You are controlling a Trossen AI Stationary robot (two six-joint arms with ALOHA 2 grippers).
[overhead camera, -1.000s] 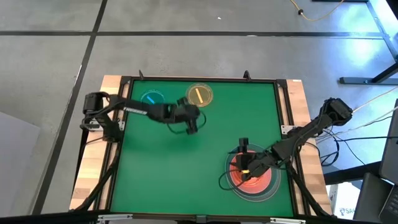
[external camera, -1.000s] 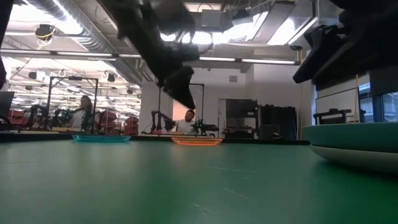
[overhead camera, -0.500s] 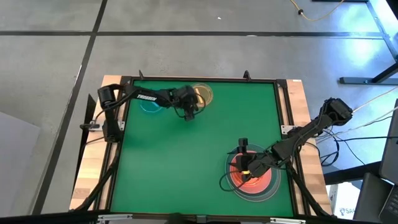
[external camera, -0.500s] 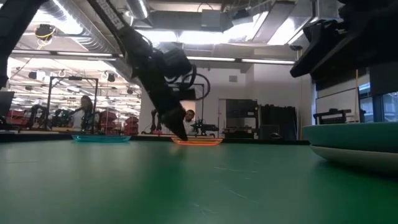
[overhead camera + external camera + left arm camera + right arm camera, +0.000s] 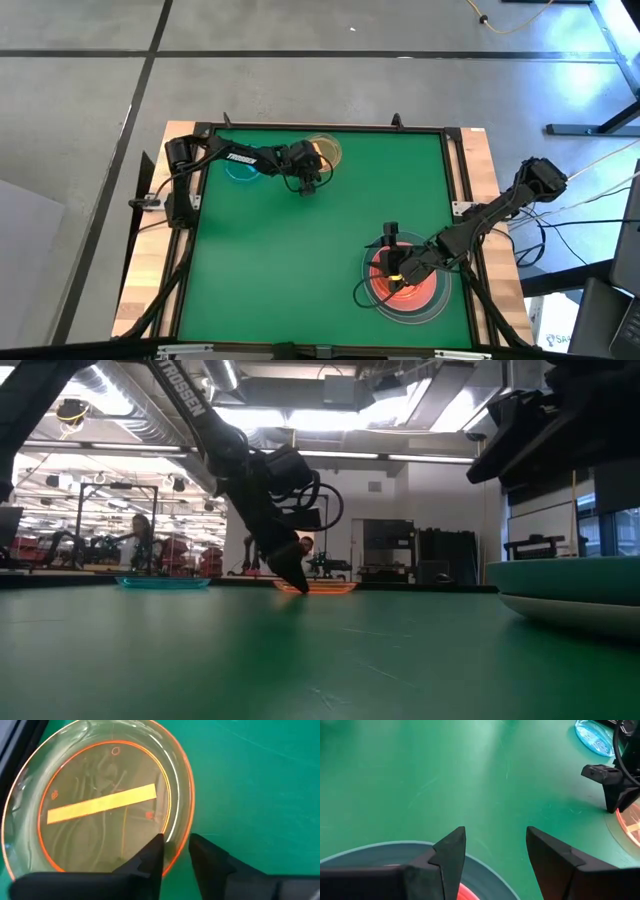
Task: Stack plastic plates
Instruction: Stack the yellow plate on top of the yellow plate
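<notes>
Bright ceiling strip lights [image 5: 290,418] blow out to white glare in the low view, leaving the dark robot arms [image 5: 250,470] as near silhouettes. From above, the green-topped table [image 5: 300,250] is evenly lit with soft, faint shadows. In the low view its near surface is blurred.

Yellow plate [image 5: 95,802]: translucent, orange-rimmed, yellow centre bar. Blue plate [image 5: 243,163]: translucent. Table [image 5: 300,250]: green.

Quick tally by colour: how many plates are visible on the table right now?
Small yellow plate: 1
Small blue plate: 1
Large grey-white plate, bottom of the stack: 1
Large teal plate, on the grey-white one: 1
Pink-red plates inside the stack: at least 1, layers cannot be told apart
Total: at least 5
</notes>
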